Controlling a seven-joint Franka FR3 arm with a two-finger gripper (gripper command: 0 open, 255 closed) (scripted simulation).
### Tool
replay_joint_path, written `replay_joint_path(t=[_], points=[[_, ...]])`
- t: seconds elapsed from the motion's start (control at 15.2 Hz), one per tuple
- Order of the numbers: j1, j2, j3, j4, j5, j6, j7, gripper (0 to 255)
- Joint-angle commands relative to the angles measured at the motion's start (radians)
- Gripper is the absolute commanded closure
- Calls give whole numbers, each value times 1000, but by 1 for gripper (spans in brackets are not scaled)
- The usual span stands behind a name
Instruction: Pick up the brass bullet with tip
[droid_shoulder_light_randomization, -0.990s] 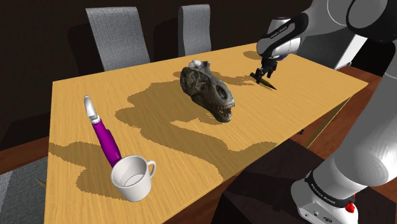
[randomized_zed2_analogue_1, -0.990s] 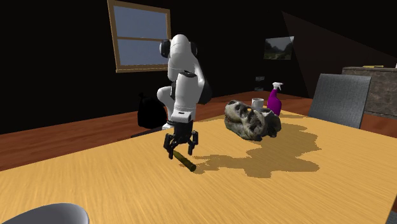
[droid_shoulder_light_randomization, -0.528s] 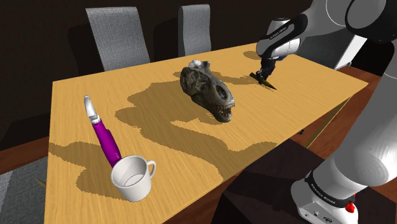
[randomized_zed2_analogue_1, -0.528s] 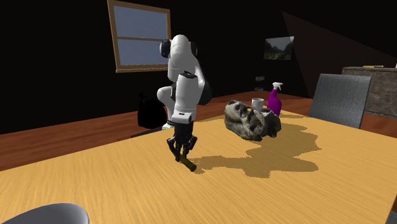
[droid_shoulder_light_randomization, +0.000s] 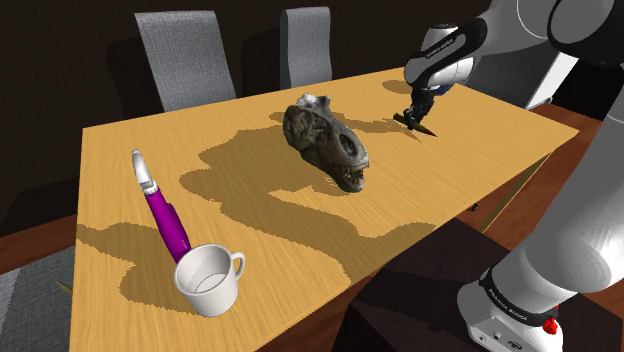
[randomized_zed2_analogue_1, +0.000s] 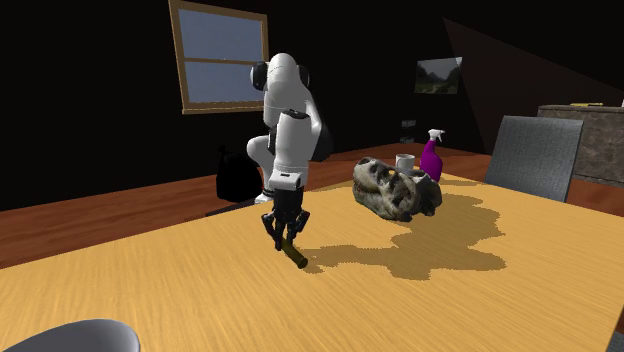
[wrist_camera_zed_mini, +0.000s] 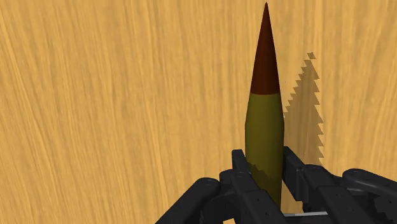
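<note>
The black pincer (wrist_camera_zed_mini: 264, 181) is squeezed tight on the back end of the bullet (wrist_camera_zed_mini: 264, 121). The bullet is brown-gold with a dark red pointy tip. It is low over the wooden desk (droid_shoulder_light_randomization: 220, 135), well apart from the dinosaur skull (droid_shoulder_light_randomization: 328, 142).

The gripper (wrist_camera_zed_mini: 264, 159), open a second ago, has closed on the bullet (wrist_camera_zed_mini: 264, 124) and risen slightly.

white arm (randomized_zed2_analogue_1: 287, 130) stretched forward, wrist (randomized_zed2_analogue_1: 284, 182) bent down, gripper (wrist_camera_zed_mini: 264, 163) clamped around the bullet (wrist_camera_zed_mini: 264, 121)
</note>
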Motion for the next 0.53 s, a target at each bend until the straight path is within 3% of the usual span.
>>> replay_joint_path(t=[0.0, 0.46], points=[[1, -14, -2, 10, -6, -24, 1, 255], [8, -63, -7, 51, -25, -110, 6, 255]])
